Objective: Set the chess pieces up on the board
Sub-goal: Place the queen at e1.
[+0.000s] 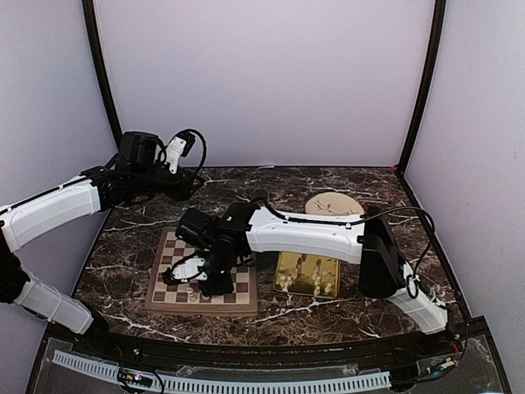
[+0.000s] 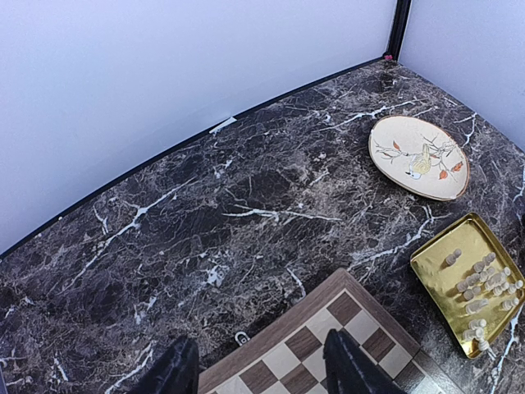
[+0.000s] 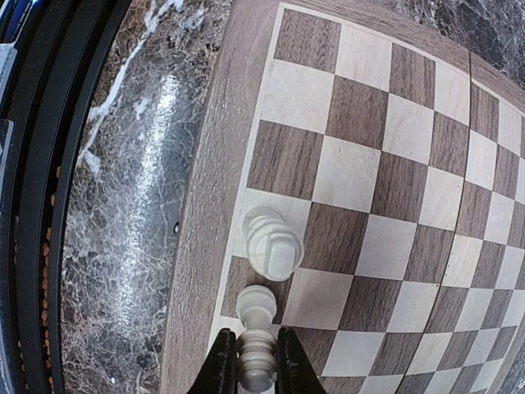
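Right gripper (image 3: 255, 341) clamped on small cream chess piece (image 3: 257, 371) over wooden checkered board (image 3: 394, 189) edge; left gripper (image 2: 261, 369) open, empty, above dark marble desk (image 2: 246, 189).

I can read no text, label, brand or number in any of my feeds: not on the board (image 1: 164, 305) at seven o'clock overhead, the plate (image 1: 324, 201) at three o'clock, or the gold tray (image 1: 325, 268) at five o'clock.
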{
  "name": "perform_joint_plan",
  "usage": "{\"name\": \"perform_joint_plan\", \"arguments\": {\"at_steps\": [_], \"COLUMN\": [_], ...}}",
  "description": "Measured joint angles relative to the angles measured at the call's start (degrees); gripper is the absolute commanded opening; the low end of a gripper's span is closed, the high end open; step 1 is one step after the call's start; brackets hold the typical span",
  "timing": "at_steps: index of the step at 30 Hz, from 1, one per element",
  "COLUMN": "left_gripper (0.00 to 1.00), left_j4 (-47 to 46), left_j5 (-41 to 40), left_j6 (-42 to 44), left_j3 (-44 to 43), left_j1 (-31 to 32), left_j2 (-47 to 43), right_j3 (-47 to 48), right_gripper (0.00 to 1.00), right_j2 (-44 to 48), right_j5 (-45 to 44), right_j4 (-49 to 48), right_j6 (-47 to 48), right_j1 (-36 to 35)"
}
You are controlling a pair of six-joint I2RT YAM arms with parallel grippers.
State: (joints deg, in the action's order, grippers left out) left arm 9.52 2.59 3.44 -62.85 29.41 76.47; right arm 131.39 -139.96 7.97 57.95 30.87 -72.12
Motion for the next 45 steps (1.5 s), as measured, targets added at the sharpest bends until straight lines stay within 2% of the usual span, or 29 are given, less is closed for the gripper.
{"name": "perform_joint_plan", "arguments": {"at_steps": [10,20,25,32,45], "left_gripper": [0.55,0.55,0.55,0.55,0.55], "left_j4": [0.02,0.02,0.02,0.02,0.04], "left_j5": [0.11,0.24,0.26,0.42,0.94], "left_j6": [0.0,0.0,-0.02,0.0,0.0], "left_j3": [0.0,0.0,0.0,0.0,0.0], "left_j1": [0.0,0.0,0.0,0.0,0.0], "left_j2": [0.0,0.0,0.0,0.0,0.0], "right_j3": [0.07,0.07,0.07,0.07,1.51], "right_gripper": [0.15,0.29,0.29,0.23,0.21], "right_j2": [-0.09,-0.85,-1.27,-1.33,-3.28], "right_j5": [0.15,0.15,0.13,0.13,0.15], "right_j4": [0.02,-0.04,-0.07,-0.07,-0.07], "right_j6": [-0.11,-0.74,-0.94,-0.96,-1.09], "right_j1": [0.0,0.0,0.0,0.0,0.0]}}
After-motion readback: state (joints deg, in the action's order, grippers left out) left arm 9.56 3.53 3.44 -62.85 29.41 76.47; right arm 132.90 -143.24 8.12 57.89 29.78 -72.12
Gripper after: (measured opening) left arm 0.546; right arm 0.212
